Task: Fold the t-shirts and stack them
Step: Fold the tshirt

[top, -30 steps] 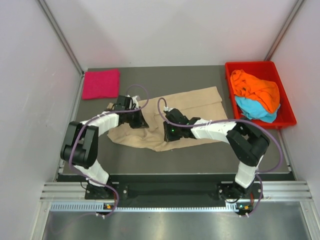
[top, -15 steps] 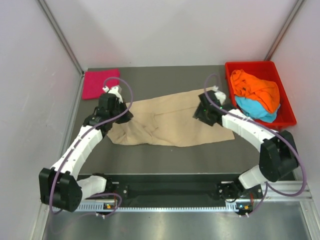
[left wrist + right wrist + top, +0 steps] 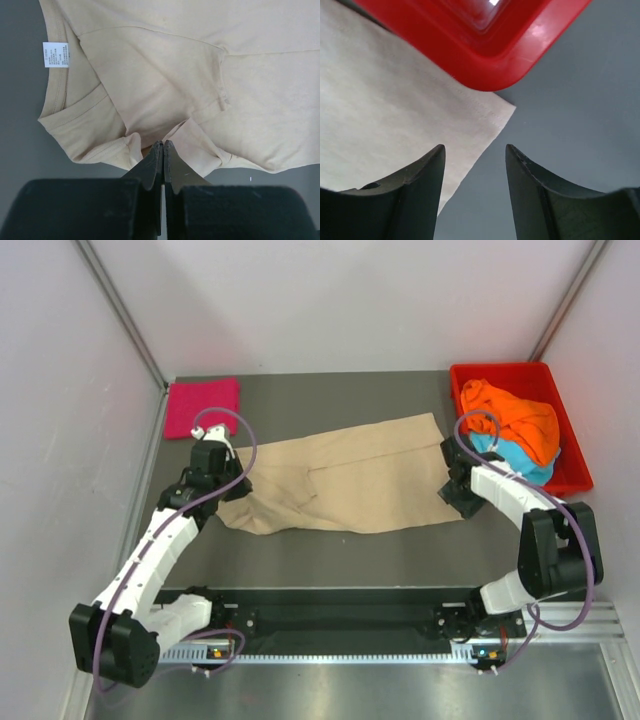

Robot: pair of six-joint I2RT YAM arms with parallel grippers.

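The beige t-shirt (image 3: 345,480) lies spread across the middle of the table, its white neck label (image 3: 55,54) at the left end. My left gripper (image 3: 231,481) is at that end, shut and empty above the beige cloth (image 3: 163,143). Over the shirt's right corner (image 3: 507,107), my right gripper (image 3: 453,493) stands open (image 3: 474,148) with nothing between its fingers. A folded magenta-pink t-shirt (image 3: 203,407) lies at the back left. The orange t-shirt (image 3: 515,418) and the light blue t-shirt (image 3: 503,457) are heaped in the tray.
The red plastic tray (image 3: 498,369) stands at the back right, its corner (image 3: 470,50) just beyond my right gripper. White walls close in the left, back and right. The arm bases sit on the rail at the near edge.
Both arms swung outward from the shirt's middle to its ends, drawing the beige shirt out flatter and wider. The right gripper opened and let go of the cloth.
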